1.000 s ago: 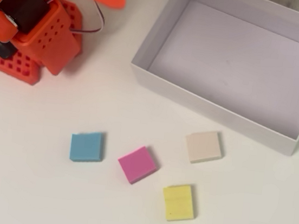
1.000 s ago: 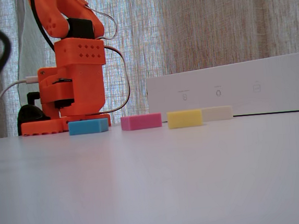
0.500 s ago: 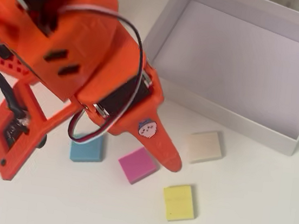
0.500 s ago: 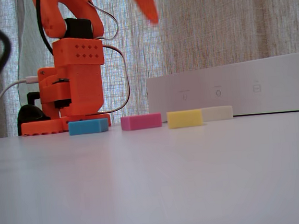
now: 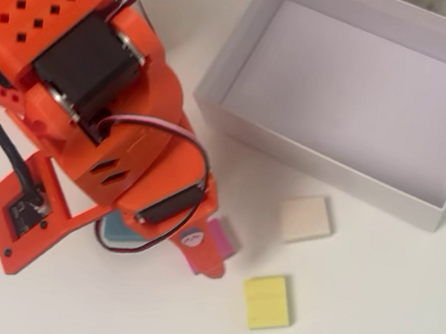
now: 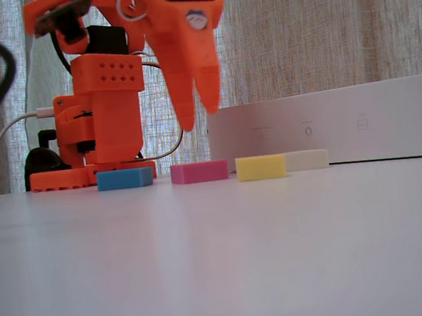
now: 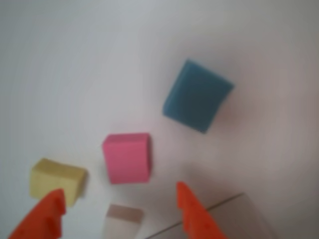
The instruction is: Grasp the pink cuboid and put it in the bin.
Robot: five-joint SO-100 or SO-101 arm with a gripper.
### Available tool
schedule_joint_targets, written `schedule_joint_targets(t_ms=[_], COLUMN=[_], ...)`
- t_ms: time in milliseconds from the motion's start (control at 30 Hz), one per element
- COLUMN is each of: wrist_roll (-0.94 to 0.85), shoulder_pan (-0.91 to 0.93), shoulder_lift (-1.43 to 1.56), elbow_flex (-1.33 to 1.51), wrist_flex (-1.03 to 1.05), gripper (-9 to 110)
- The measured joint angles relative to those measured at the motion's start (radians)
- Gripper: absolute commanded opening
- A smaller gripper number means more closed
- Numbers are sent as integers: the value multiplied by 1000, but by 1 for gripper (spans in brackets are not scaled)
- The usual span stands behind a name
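Surface (image 6: 220, 261): white, carries everything.

Bin (image 5: 445, 211): white, low-walled, lying at the upper right of the overhead view; in the fixed view its long side wall (image 6: 341, 124) stands behind the row of blocks.

Arm (image 5: 91, 110): orange, base at upper left in the overhead view, reaching over the blocks.

Pincer (image 6: 198, 118): raised well above the surface in the fixed view, tips pointing down. Jaws apart with a clear gap, holding nothing; wrist view shows both orange tips (image 7: 119, 209) at the bottom edge.

Pink cuboid (image 7: 127, 157): flat on the surface, between the blue block (image 7: 197, 95) and the yellow block (image 7: 56, 179), apart from both. Overhead view: mostly hidden under the pincer (image 5: 226, 241).

Cream block (image 5: 306, 218): just beside the bin's near wall.
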Motion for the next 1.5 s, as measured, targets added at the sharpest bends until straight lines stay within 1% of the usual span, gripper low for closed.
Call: schedule_joint_targets(t_ms=[300,767,867,933,1067,1100,1400,1500], wrist_roll=[-52,-55,-61,-69,-98,-101,-112,-163], shoulder_pan=[20,28,26,18,17,17,49,74], shoulder_lift=[-51,-98,-106,-101,-101,-101,-83,-17], elbow_flex=[40,107,127,137,155,155,146,83], wrist_flex=[-92,-252,-287,-305,-336,-339,-342,-279], gripper=[28,24,19,14,-2,-8,-8,-8])
